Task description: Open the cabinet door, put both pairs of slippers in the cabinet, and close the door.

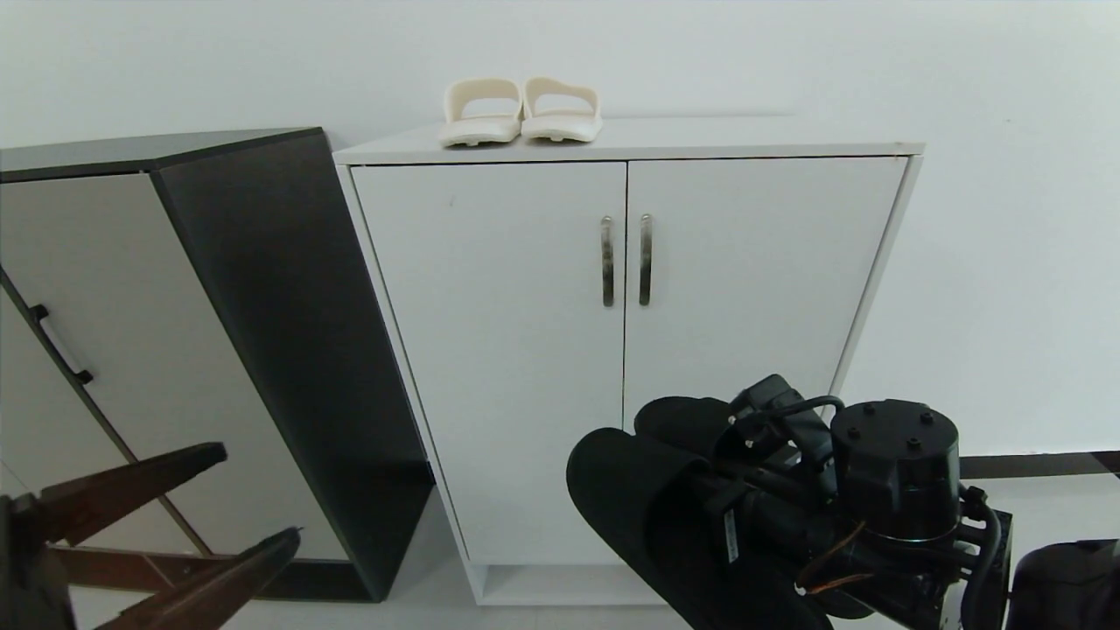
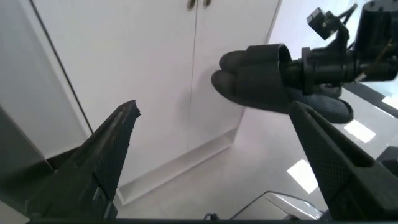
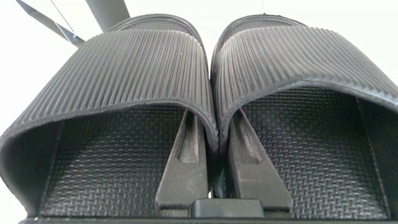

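Note:
The white cabinet (image 1: 490, 350) stands against the wall with both doors shut; its two metal handles (image 1: 606, 261) meet at the centre. A cream pair of slippers (image 1: 521, 112) rests on its top, left of the middle. My right gripper (image 3: 214, 134) is shut on a black pair of slippers (image 1: 639, 499), pinching the two inner straps together, one finger inside each slipper. It holds them low in front of the right door. The left wrist view shows the black slippers (image 2: 261, 78) from the side. My left gripper (image 1: 260, 492) hangs open at the lower left, holding nothing.
A dark cabinet (image 1: 262, 306) with a pale door stands close against the white cabinet's left side. Pale floor (image 2: 205, 186) lies in front of both. A white wall runs behind and to the right.

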